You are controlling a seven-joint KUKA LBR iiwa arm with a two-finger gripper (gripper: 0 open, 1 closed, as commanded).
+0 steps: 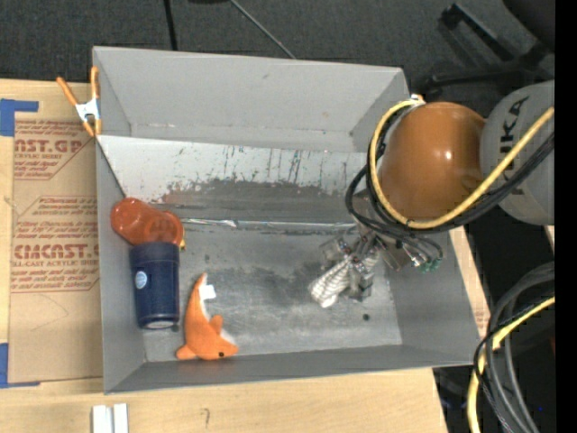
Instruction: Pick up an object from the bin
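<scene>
Likely the grasp step: the pincer (354, 267) hangs low over a white netted wad (328, 286) at the bin's (252, 97) right. I cannot tell its spread. Next, a firm close and lift.

I see a robotics lab here: a cabled industrial arm (539, 192) over a grey metal bin (252, 97) on a wooden bench (288, 397).

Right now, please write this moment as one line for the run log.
gripper low at right of bin | nearest: whitish crumpled thing | far left: blue cylinder, orange fish toy
</scene>
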